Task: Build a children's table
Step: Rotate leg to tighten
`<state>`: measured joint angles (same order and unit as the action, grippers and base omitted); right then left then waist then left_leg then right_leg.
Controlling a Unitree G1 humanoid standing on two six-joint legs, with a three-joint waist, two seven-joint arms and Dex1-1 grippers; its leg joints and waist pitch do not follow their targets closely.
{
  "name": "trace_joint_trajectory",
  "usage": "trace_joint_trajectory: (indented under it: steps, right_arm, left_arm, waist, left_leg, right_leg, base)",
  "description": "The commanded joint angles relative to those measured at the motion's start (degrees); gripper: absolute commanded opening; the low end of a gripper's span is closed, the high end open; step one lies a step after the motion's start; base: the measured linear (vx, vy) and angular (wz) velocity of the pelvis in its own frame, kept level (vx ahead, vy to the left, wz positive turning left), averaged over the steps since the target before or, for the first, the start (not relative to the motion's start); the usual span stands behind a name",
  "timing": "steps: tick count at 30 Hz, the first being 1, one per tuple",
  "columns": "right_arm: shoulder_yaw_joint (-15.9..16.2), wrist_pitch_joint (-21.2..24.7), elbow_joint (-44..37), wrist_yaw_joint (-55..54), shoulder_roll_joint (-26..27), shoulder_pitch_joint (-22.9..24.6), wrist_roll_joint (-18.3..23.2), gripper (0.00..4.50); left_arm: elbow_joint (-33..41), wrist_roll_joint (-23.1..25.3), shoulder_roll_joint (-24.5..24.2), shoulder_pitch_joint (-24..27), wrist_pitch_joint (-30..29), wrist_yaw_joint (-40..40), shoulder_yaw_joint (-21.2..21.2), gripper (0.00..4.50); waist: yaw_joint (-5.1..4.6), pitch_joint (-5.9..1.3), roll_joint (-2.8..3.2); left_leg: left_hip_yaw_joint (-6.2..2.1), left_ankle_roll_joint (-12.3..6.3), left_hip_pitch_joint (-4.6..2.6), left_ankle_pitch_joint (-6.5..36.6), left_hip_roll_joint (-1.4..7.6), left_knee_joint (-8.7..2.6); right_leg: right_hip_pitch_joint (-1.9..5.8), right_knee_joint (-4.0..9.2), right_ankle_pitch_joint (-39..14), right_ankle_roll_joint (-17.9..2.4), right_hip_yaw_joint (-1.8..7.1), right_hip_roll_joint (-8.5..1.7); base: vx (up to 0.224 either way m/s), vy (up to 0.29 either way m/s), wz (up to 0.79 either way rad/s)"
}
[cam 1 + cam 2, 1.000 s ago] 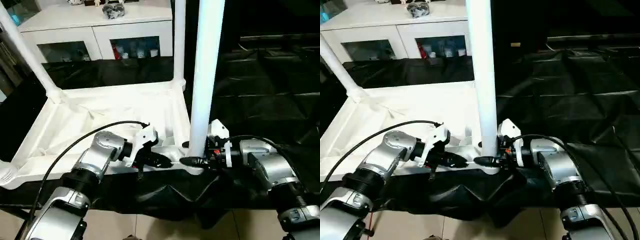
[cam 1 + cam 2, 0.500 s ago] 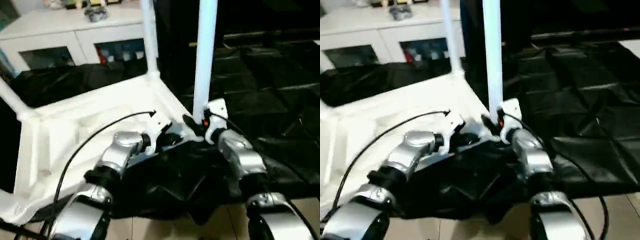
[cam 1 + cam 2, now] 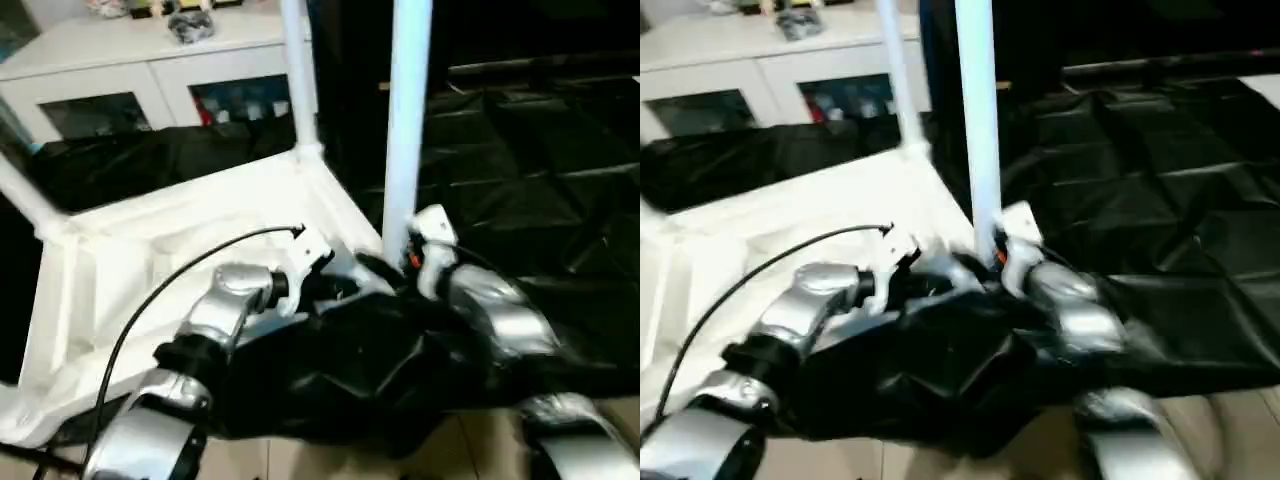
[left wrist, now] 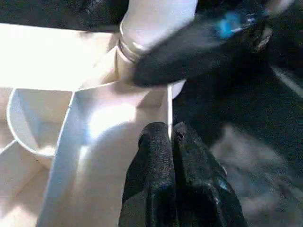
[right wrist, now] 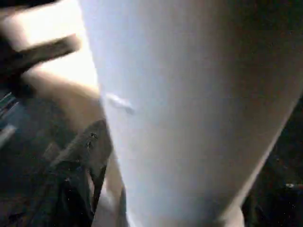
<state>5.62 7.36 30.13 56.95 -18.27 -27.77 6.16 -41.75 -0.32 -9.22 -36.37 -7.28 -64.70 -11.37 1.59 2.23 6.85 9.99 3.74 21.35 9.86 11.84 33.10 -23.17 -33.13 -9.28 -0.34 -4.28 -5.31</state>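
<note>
— Left gripper (image 4: 169, 137): what is it doing?
— Its two black fingers are pinched together on the thin edge wall of the upturned white tabletop (image 3: 130, 250), left of centre in the head view.
— And the right gripper (image 3: 385, 272)?
— It sits at the foot of the upright leg (image 3: 405, 120), centre frame, beside the corner socket. Whether it grips the leg, I cannot tell.
— Other legs?
— One more stands at the far corner (image 3: 297, 70).
</note>
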Motion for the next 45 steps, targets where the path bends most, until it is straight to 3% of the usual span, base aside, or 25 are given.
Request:
trace_joint_trajectory:
  steps: [1, 4, 5, 6, 14, 20, 23, 25, 28, 31, 33, 35, 37, 40, 45]
  right_arm:
    - [8.0, 2.0, -4.3, 11.2, 2.1, 1.3, 2.6, 3.61]
    - [8.5, 2.9, -4.8, 15.4, 0.1, 1.6, 2.8, 3.61]
    - [8.8, 3.4, -4.8, 17.4, -0.7, 1.6, 2.9, 3.47]
    - [9.0, 3.8, -4.9, 18.4, -1.1, 1.5, 3.0, 3.38]
    - [10.4, 6.2, -7.0, 21.0, -2.7, 2.0, 3.5, 2.82]
    - [9.7, 6.4, -8.0, 19.1, -1.0, 3.1, 3.1, 2.58]
    - [8.1, 4.9, -6.0, 13.2, 1.4, 2.6, 2.3, 2.57]
    - [5.1, 4.2, -1.3, 2.1, 5.5, 1.0, 0.8, 2.56]
    - [1.8, 2.7, 5.2, -11.9, 10.8, -1.4, -0.9, 2.54]
    - [-0.7, 2.6, 9.6, -22.0, 15.4, -3.3, -1.2, 2.54]
    - [-1.1, 2.5, 11.4, -25.9, 16.4, -4.2, -1.9, 2.54]
    - [-1.6, 1.4, 14.9, -31.7, 18.2, -6.0, -4.0, 2.54]
    - [-1.7, 0.4, 16.7, -32.4, 18.8, -6.8, -4.8, 2.54]
    - [-4.5, 0.1, 16.7, -29.4, 19.5, -7.3, -1.6, 3.24]
    - [-1.1, -1.3, 13.7, -23.1, 16.8, -6.3, -2.8, 3.58]
  left_arm:
    - [1.8, -1.5, 0.5, -2.1, 2.2, -2.4, -1.1, 0.0]
    - [2.1, -1.6, -1.1, -2.5, 0.9, -6.2, -1.7, 0.0]
    - [2.4, -1.8, -1.9, -2.8, -0.2, -8.1, -1.9, 0.0]
    - [2.4, -1.8, -2.3, -3.0, -0.8, -9.0, -2.0, 0.0]
    - [1.9, -2.1, -3.2, -3.5, -0.7, -10.4, -2.1, 0.0]
    - [2.6, -2.1, -2.5, -2.5, -0.9, -7.9, -1.1, 0.0]
    - [2.0, -1.8, -1.4, -2.6, -0.9, -4.2, 0.0, 0.0]
    - [1.3, -1.4, 0.3, -2.8, -1.2, 0.6, 1.1, 0.0]
    - [0.3, -1.1, 3.3, -3.3, -2.5, 8.4, 2.6, 0.0]
    - [-0.6, -0.5, 5.9, -3.8, -2.2, 14.5, 3.3, 0.0]
    - [-0.6, -0.3, 6.8, -3.9, -2.2, 16.0, 3.4, 0.0]
    - [-0.4, -0.3, 8.4, -3.9, -2.2, 18.3, 3.6, 0.0]
    - [0.0, -0.5, 9.3, -3.9, -2.4, 18.9, 3.6, 0.0]
    - [0.2, 0.0, 9.4, -3.6, -1.6, 18.3, 3.1, 0.0]
    - [0.0, 0.4, 7.5, -3.2, 0.2, 14.2, 1.8, 0.0]
  waist:
    - [0.35, -3.88, -1.34]
    - [0.67, -3.65, -1.36]
    - [0.91, -3.59, -1.71]
    - [1.0, -3.5, -1.5]
    - [1.68, -3.8, -1.62]
    - [1.84, -3.76, -1.59]
    - [1.74, -3.69, -1.62]
    - [1.28, -3.56, -1.91]
    - [-0.15, -3.26, -1.85]
    - [-0.8, -3.35, -1.75]
    - [-1.28, -3.61, -1.88]
    - [-1.31, -3.65, -1.89]
    - [-1.25, -3.6, -1.91]
    - [-1.21, -3.67, -1.4]
    - [-1.16, -3.68, -1.74]
  left_leg:
    - [0.25, -8.61, -0.19, 10.8, 0.57, -2.68]
    - [0.24, -7.09, -0.41, 13.2, 0.61, -2.95]
    - [0.16, -6.61, -0.37, 13.5, 0.66, -3.08]
    - [0.12, -6.32, -0.39, 14.1, 0.7, -3.19]
    - [0.09, -6.02, -0.36, 11.5, 0.66, -2.99]
    - [0.09, -5.94, -0.29, 11.4, 0.62, -3.0]
    - [0.07, -5.46, -0.35, 11.9, 0.67, -3.09]
    - [-0.01, -4.27, -0.32, 12.7, 0.54, -3.29]
    - [-0.26, -2.25, -0.33, 14.9, 0.27, -3.63]
    - [-0.24, -2.52, -0.44, 15.4, 0.17, -3.56]
    - [-0.15, -3.4, -0.26, 13.7, 0.17, -3.4]
    - [0.03, -4.39, -0.06, 12.5, -0.09, -3.21]
    - [0.07, -4.54, -0.16, 12.7, -0.06, -3.2]
    - [0.04, -5.28, -0.19, 12.6, 0.1, -3.21]
    - [0.06, -5.52, -0.19, 13.8, 0.13, -3.22]
  right_leg:
    - [3.64, 3.41, -10.0, -14.4, 1.37, -2.15]
    - [3.37, 3.82, -14.9, -13.5, 1.36, -2.19]
    - [3.38, 3.75, -16.3, -13.1, 1.39, -2.25]
    - [3.33, 3.91, -17.7, -12.6, 1.43, -2.26]
    - [3.3, 3.54, -14.1, -13.0, 1.65, -2.29]
    - [3.28, 3.65, -15.0, -12.6, 1.56, -2.29]
    - [3.16, 3.75, -16.3, -12.1, 1.58, -2.33]
    - [3.04, 3.98, -19.1, -11.2, 1.51, -2.36]
    - [2.91, 4.21, -22.5, -10.3, 1.29, -2.35]
    - [2.83, 4.49, -22.5, -10.1, 1.41, -2.34]
    - [2.95, 4.21, -18.3, -11.1, 1.52, -2.27]
    - [3.12, 4.22, -17.6, -11.3, 1.45, -2.34]
    - [3.05, 4.37, -18.6, -11.1, 1.36, -2.33]
    - [3.11, 4.21, -17.0, -11.4, 1.45, -2.22]
    - [3.3, 4.2, -16.8, -11.8, 1.32, -2.24]
  base:
    - [0.0, 0.0, 0.0]
    - [0.0, 0.0, 0.0]
    - [0.0, 0.0, 0.0]
    - [0.0, 0.0, 0.0]
    - [0.0, 0.0, 0.0]
    - [0.0, 0.0, 0.0]
    - [0.0, 0.0, 0.0]
    - [0.0, 0.0, 0.0]
    - [0.0, 0.0, 0.0]
    - [0.0, 0.0, 0.0]
    - [0.0, 0.0, 0.0]
    - [0.0, 0.0, 0.0]
    - [0.0, 0.0, 0.0]
    - [0.0, 0.0, 0.0]
    - [0.0, 0.0, 0.0]
